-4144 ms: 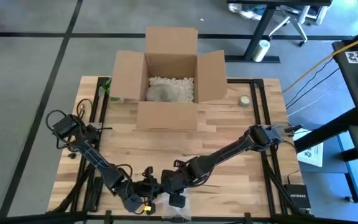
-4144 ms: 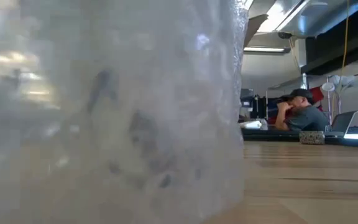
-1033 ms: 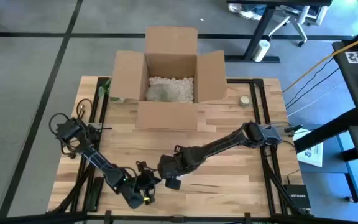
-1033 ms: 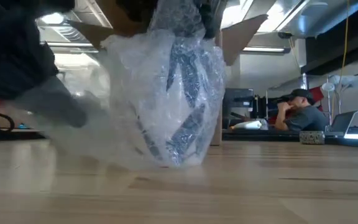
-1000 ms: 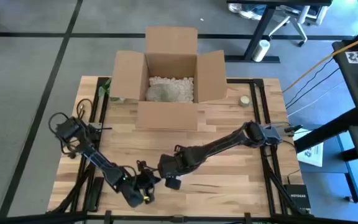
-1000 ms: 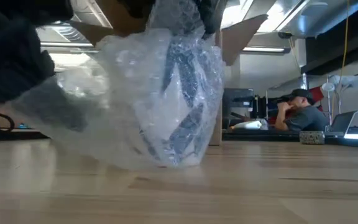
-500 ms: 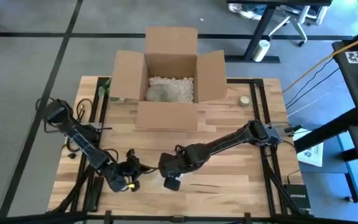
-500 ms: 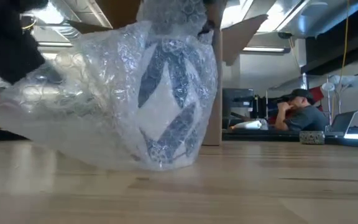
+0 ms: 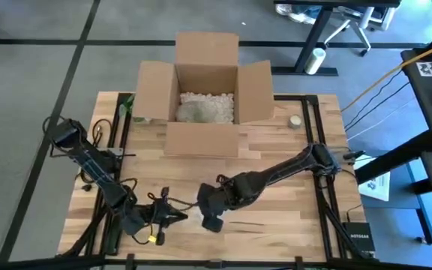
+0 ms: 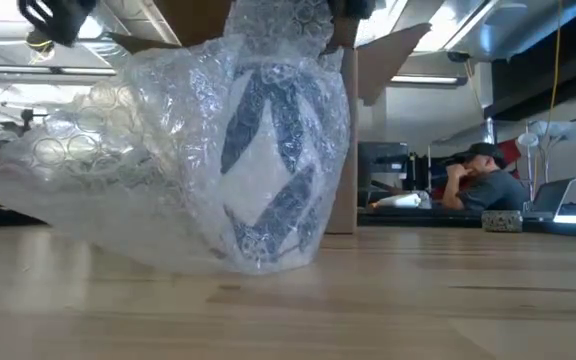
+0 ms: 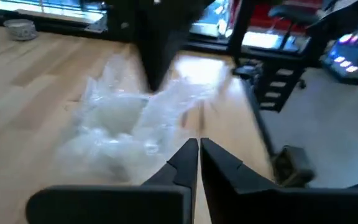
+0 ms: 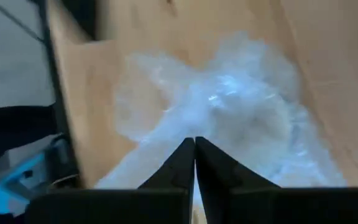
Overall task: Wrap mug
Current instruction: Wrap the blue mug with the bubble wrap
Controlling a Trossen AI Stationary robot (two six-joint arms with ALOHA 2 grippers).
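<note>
The white mug with dark blue markings (image 10: pixel 268 170) stands upright on the light wooden counter (image 9: pixel 276 161), swathed in clear bubble wrap (image 10: pixel 148 170) whose loose sheet trails away to one side of it in the low view. The wrap bunches into a gathered top directly above the mug, and the right end effector (image 12: pixel 194 149) sits right over that bunch, its two dark fingers pressed together above the plastic, holding nothing. In the right wrist view the wrapped mug shows as a pale, crumpled mass just beyond those closed fingertips.

In the high view the right end effector (image 9: pixel 210 208) is low over the near middle of the counter, with the mug bundle beneath it. The left end effector (image 9: pixel 172 216) lies just beside it, on the side of the loose trailing sheet, apart from the mug. Its fingers (image 11: pixel 182 158) are closed together with nothing visibly between them, and the bubble wrap spreads on the counter a little way ahead of them.

Well beyond both end effectors, at the far edge of the counter, stands an open brown cardboard box (image 9: pixel 205 90) holding pale packing fill.
</note>
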